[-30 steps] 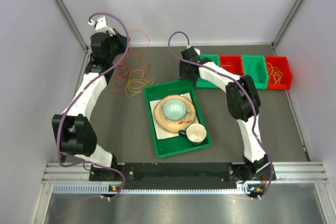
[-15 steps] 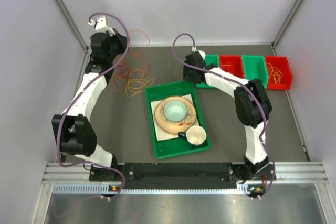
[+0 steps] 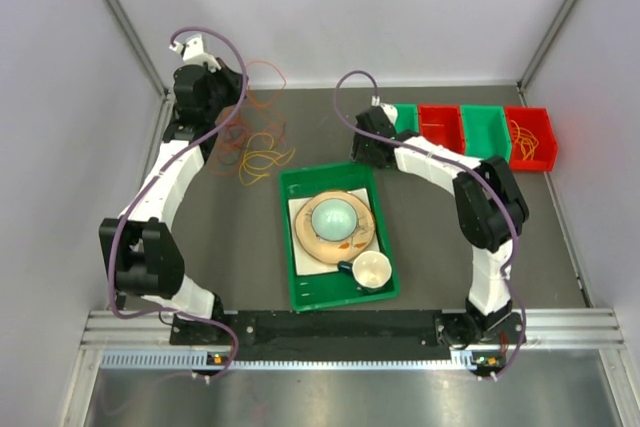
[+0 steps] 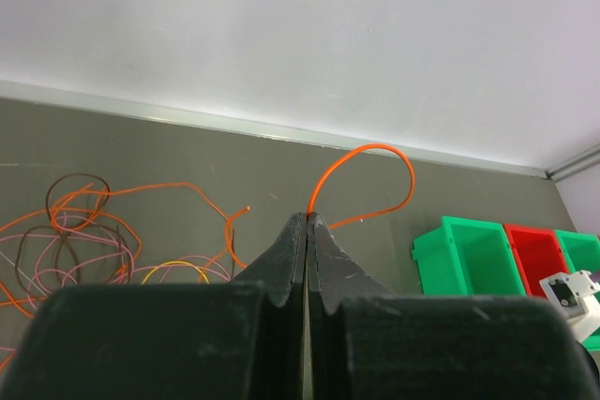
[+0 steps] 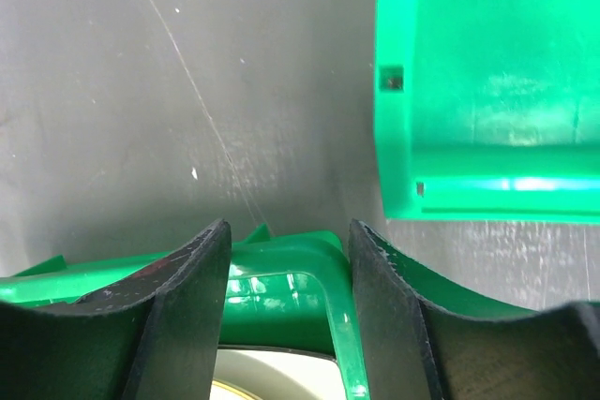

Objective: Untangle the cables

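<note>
Tray (image 3: 287,237) on grey counter (image 3: 230,237).
We see cup (image 3: 372,269) inside; left claw (image 4: 307,217) pinching orange cable (image 4: 375,148); right claw (image 5: 291,228) astride tray corner, grip unclear.

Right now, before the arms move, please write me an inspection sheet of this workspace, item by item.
Surface: dark grey table, lightly scratched.
Job's things: thin cables lie in a tangled heap at the far left; one orange cable loops up from the left gripper.
Clutter: green tray holding a plate, a bowl and a cup; four bins at the far right, the end red bin holding more cables.
Grippers: left gripper shut on the orange cable; right gripper appears to grip the tray's far right corner.
Cables: purple hoses run along both arms.
Surroundings: plain grey walls; nothing else seen.
</note>
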